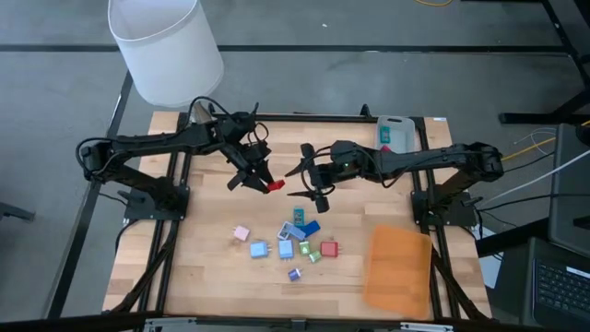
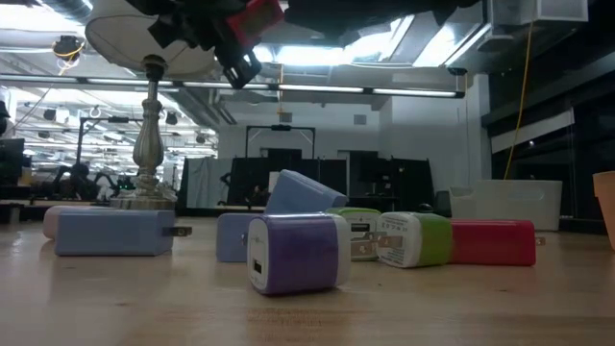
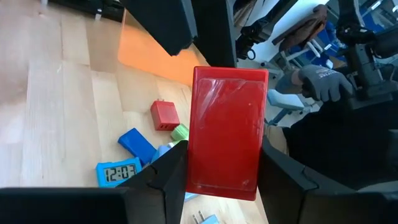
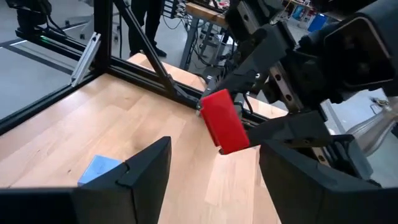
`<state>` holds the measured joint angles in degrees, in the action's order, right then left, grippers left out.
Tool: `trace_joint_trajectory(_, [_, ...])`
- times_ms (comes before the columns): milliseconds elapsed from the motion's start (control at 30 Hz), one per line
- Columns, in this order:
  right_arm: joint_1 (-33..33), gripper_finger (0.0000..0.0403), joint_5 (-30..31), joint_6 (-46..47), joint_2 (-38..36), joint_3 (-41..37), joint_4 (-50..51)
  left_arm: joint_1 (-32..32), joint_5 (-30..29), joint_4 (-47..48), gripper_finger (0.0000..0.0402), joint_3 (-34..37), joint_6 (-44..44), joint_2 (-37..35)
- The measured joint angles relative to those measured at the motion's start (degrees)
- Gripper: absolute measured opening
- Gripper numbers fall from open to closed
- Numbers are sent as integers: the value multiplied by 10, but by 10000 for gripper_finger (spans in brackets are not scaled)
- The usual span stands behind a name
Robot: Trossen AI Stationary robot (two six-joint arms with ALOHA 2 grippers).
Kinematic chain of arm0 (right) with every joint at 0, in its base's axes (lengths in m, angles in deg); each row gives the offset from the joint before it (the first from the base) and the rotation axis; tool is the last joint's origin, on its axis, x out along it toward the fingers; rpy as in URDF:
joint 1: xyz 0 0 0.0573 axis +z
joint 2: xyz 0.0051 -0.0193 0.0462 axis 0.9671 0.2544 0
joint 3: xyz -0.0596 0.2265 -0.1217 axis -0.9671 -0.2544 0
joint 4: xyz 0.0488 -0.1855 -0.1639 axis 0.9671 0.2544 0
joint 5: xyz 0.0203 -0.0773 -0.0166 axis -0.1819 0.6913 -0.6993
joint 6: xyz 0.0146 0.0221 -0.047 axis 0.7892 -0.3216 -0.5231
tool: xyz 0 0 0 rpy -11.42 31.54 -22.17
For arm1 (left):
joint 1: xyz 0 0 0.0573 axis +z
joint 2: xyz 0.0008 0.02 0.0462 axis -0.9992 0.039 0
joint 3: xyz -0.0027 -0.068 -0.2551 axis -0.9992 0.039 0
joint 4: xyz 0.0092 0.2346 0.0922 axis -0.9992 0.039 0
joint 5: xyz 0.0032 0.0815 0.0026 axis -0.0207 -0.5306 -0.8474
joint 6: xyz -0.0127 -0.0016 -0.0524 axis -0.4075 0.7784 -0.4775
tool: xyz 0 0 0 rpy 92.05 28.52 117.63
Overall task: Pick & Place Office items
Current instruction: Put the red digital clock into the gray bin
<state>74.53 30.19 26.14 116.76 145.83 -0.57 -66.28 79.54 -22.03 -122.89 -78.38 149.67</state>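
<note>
My left gripper [image 1: 261,180] is raised over the table's middle, shut on a red block [image 1: 274,185]. The same red block [image 4: 224,121] shows in the right wrist view. My right gripper [image 1: 302,183] faces it from the table's right, open, its fingertips a little short of the block and touching nothing. Below, on the wood, lie the other office items [image 1: 295,244]: small blue, light blue, pink, green, red and purple blocks in a loose cluster. A purple one [image 2: 296,252] lies nearest in the low view. My left gripper pinches the red block between its two fingers [image 3: 168,177], which lie on its two long sides [image 3: 198,168] near one end. The fingers come from the table's left, slanting slightly down. The block sticks out beyond the fingertips, lifted clear of the table.
A grey tray [image 1: 395,132] stands at the far right of the table. An orange sheet [image 1: 399,267] lies flat at the near right. A white lampshade [image 1: 166,46] hangs over the far left corner. Bare wood shows at the near left.
</note>
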Motion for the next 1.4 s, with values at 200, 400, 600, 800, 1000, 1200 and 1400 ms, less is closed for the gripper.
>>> trace_joint_trajectory(200, [0,241,-2,0,0,0,-10,-29,-3,-31,152,0,-12,28])
trace_joint_trajectory(400, [2,241,-23,3,0,0,-1,-34,15,-70,152,-7,-25,62])
trace_joint_trajectory(600, [10,241,-27,16,0,0,4,-21,15,-71,152,-34,-21,67])
trace_joint_trajectory(800, [12,241,-17,15,0,0,7,-19,19,-68,152,-49,-21,67])
trace_joint_trajectory(1000, [12,239,-18,15,0,0,7,-19,16,-55,152,-49,-12,67])
trace_joint_trajectory(1200, [12,196,-16,16,0,0,7,-28,12,-55,152,-49,-12,67])
trace_joint_trajectory(1400, [12,108,-13,12,0,0,5,-28,9,-55,152,-49,-10,67])
